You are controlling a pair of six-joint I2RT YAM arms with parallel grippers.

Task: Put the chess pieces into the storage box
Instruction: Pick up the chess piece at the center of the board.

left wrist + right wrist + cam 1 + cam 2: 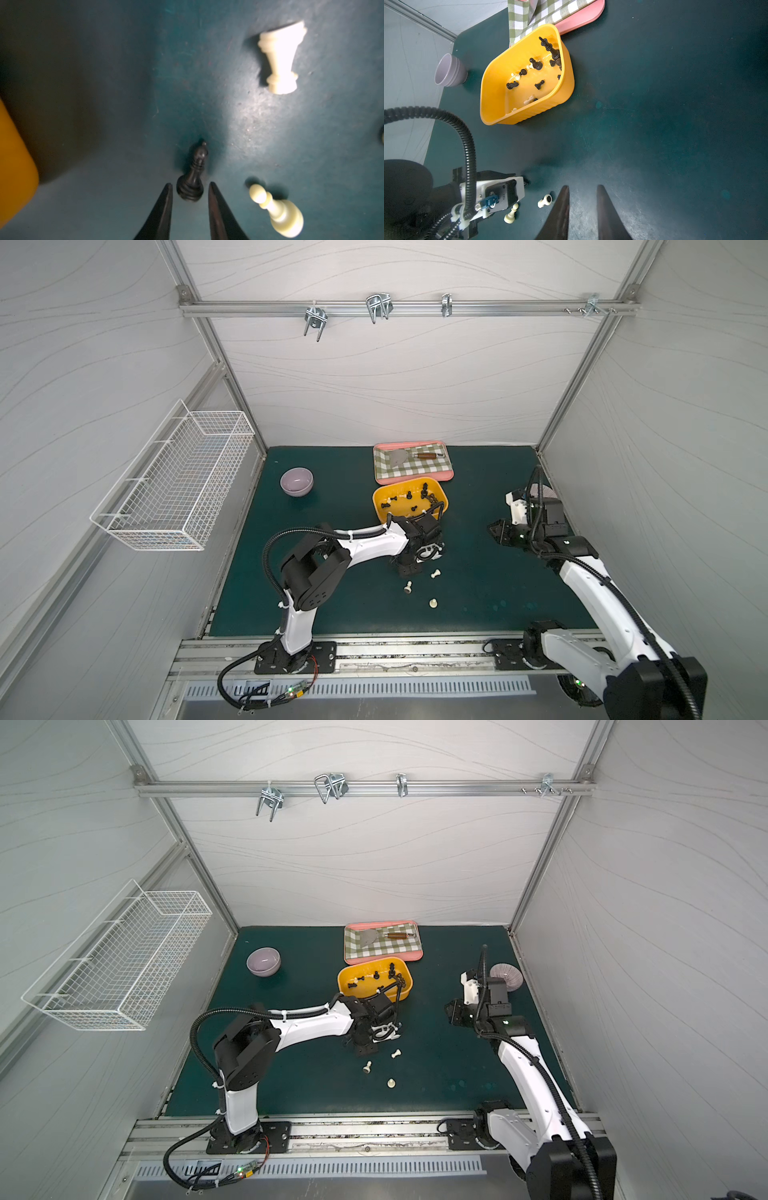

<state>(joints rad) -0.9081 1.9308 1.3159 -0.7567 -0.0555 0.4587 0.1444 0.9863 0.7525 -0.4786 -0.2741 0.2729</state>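
Across both top views, the left gripper (407, 571) is down at the green mat (498, 597), just in front of the yellow storage box (379, 506). Dark and cream chess pieces (409, 494) already lie in the box, and three cream pieces (367, 1067) lie loose beside the gripper. The right gripper (449, 1011) hangs well apart over bare mat.

From the left wrist, narrowly parted jaws straddle the base of a black bishop (197, 160). A sliver of mat shows on each side, so nothing is clamped yet. A cream pawn (276, 212) lies just beside it. The bishop looks light, rigid and smooth-turned, so it may roll or squirt out. The thick base collar seems the surest place to pinch, not the tapering stem.

From the right wrist, the right gripper's jaws stand slightly apart and empty, with the box near.
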